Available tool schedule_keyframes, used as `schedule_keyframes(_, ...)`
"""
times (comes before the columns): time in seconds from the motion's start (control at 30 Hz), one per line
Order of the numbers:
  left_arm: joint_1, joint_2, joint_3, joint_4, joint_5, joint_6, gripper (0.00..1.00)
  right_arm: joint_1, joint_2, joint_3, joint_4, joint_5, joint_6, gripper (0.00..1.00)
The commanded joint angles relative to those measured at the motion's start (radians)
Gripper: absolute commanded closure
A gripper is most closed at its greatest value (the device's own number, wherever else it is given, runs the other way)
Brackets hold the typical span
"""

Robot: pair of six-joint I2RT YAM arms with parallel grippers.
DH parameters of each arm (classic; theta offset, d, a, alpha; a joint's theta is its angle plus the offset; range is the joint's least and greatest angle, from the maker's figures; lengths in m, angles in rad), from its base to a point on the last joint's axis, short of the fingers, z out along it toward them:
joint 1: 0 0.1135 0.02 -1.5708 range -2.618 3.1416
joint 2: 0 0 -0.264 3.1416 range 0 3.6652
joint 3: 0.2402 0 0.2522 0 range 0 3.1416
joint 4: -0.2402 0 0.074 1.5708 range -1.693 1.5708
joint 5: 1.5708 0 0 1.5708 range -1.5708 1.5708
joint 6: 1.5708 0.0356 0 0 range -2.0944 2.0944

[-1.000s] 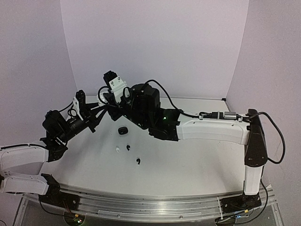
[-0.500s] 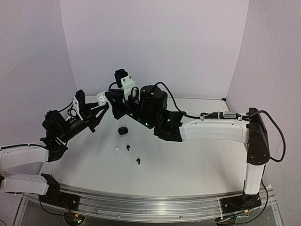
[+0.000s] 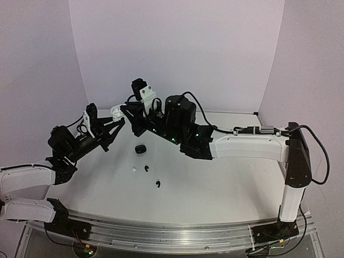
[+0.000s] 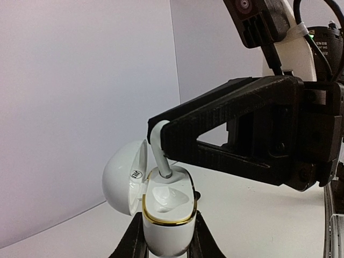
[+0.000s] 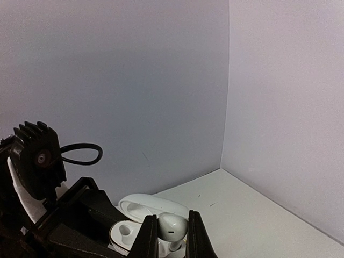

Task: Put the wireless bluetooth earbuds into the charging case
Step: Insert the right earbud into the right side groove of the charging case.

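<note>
Both arms meet over the far left of the table (image 3: 226, 188).

Left arm (image 3: 27, 180): we see it rise from its base at the near left corner, forearm angled up and away, wrist pointed toward the centre. The left gripper (image 4: 165, 244) is clamped on the lower body of the white charging case (image 4: 166, 220), one finger on each side. The case stands upright, clear of the table. Its lid is hinged open to the left in the left wrist view, and a gold band rings the mouth.

Right arm (image 3: 247, 148): upright post at the near right corner, long white link stretched nearly level across the table to the left, wrist raised above the case. The right gripper (image 5: 172, 239) pinches a white earbud (image 4: 159, 153) between its fingertips. The stem slants down, and its lower end sits in the far slot of the case. We note the near slot looks unfilled.

On the table, well apart from the case and nearer the bases: a white bud (image 3: 133, 171) just beside a black bud (image 3: 146, 170), and a second black bud (image 3: 157, 185) closer to us. A small dark object (image 3: 141, 149) lies beyond them; we cannot tell what it is.
</note>
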Motion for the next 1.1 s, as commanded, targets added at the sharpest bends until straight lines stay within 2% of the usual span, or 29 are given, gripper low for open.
schedule_keyframes(0.0,0.009,-0.031,0.042,0.109,0.015,0.042,1.0,-0.004,-0.041,0.017,-0.03,-0.015,-0.102,1.0)
schedule_keyframes(0.17,0.021,-0.036,0.038,0.115,0.044,0.053,1.0,-0.007,-0.079,-0.012,-0.044,-0.095,-0.226,1.0)
schedule_keyframes(0.37,0.029,-0.032,0.033,0.131,0.089,0.114,1.0,-0.019,-0.107,-0.014,-0.1,-0.139,-0.244,1.0)
schedule_keyframes(0.6,0.03,-0.029,0.035,0.125,0.082,0.157,1.0,-0.025,-0.088,0.049,-0.095,-0.209,-0.188,1.0)
schedule_keyframes(1.07,0.032,-0.019,0.036,0.133,0.08,0.138,1.0,-0.03,-0.083,0.071,-0.034,-0.229,-0.133,1.0)
